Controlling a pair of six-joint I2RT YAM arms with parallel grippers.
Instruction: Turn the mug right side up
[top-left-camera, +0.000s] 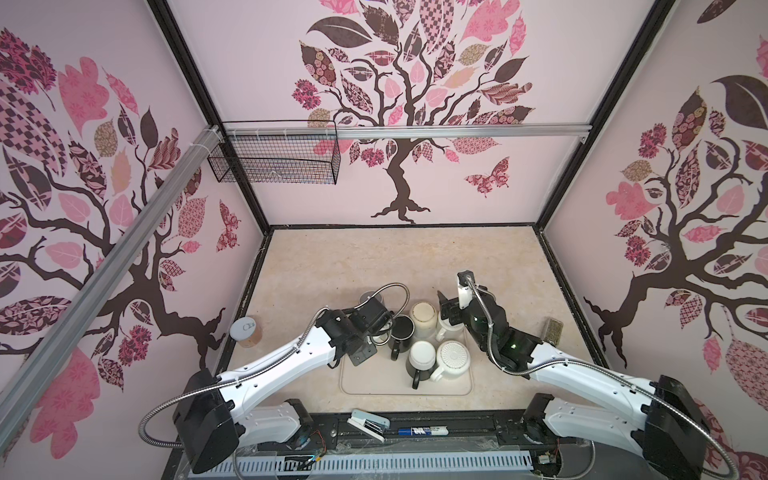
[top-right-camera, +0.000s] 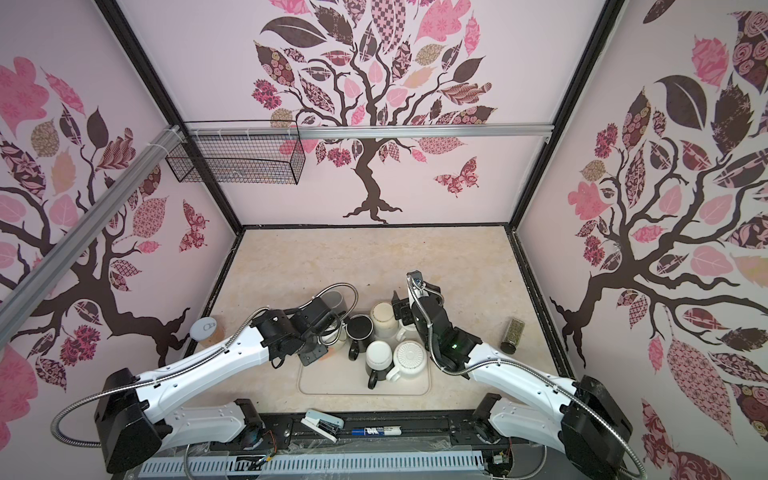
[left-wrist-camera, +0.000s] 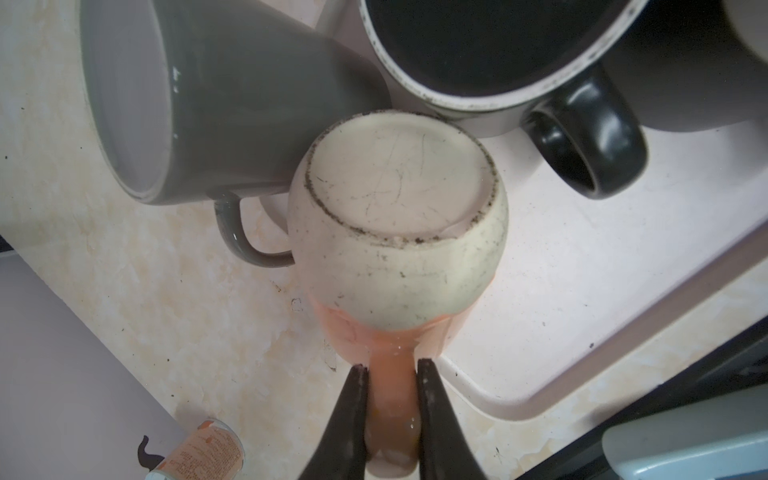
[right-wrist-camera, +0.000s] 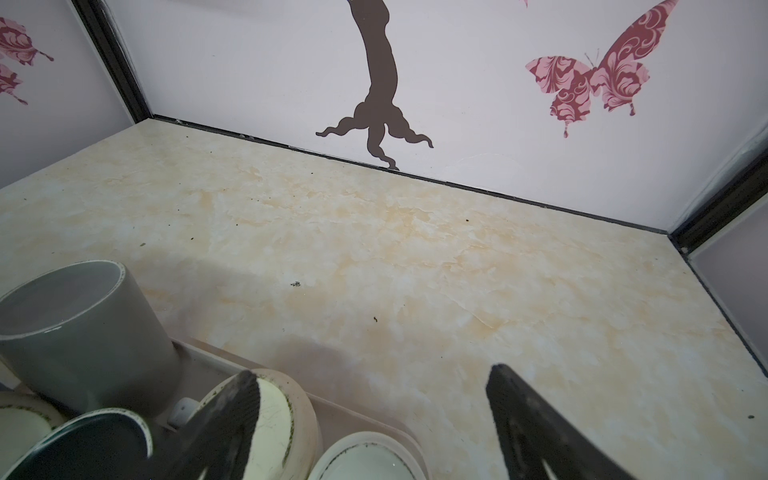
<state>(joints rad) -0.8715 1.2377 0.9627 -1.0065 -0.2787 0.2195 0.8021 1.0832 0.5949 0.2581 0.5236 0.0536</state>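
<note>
Grasping's done imo: bottom-up mug (left-wrist-camera: 399, 232) is clenched by its handle (left-wrist-camera: 392, 395) in left pincer (left-wrist-camera: 392, 370) (right pincer (right-wrist-camera: 374, 372) released), lift + wrist roll needed next.

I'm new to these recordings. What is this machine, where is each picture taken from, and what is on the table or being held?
Two white robot arms work over a table. Each arm ends in a two-fingered gripper. The two wide pictures come from one camera head overhead, looking down. The two close pictures come from cameras on the arms' wrists.

A tray holds several mugs standing bottom up, such as a black mug. A grey mug stands open end up. A lidded jar and a spice jar stand off to the sides.

The left gripper is shut on the handle of an orange and cream mug, which is bottom up. The right gripper is open and holds nothing.
</note>
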